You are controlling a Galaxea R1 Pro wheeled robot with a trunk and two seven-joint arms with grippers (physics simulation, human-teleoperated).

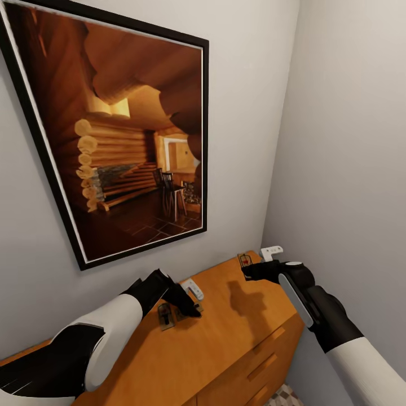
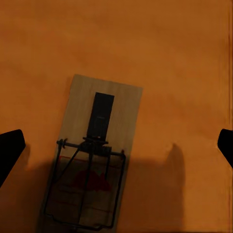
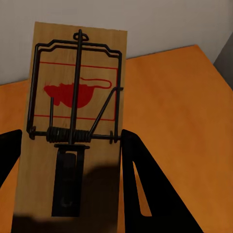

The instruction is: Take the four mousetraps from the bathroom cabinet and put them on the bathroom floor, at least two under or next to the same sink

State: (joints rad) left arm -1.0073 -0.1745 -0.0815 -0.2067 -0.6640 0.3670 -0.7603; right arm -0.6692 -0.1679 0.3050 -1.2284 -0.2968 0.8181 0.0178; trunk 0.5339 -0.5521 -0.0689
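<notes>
Right tool holds mousetrap above cabinet; left tool wide over second mousetrap.

We see three mousetraps at the cabinet, an orange-brown wooden chest with bar-handle drawers. Two mousetraps lie flat on the top near the wall: tan board, dark wire, red mark. The other mousetrap is at the top's far corner, tilted up off the wood.
</notes>
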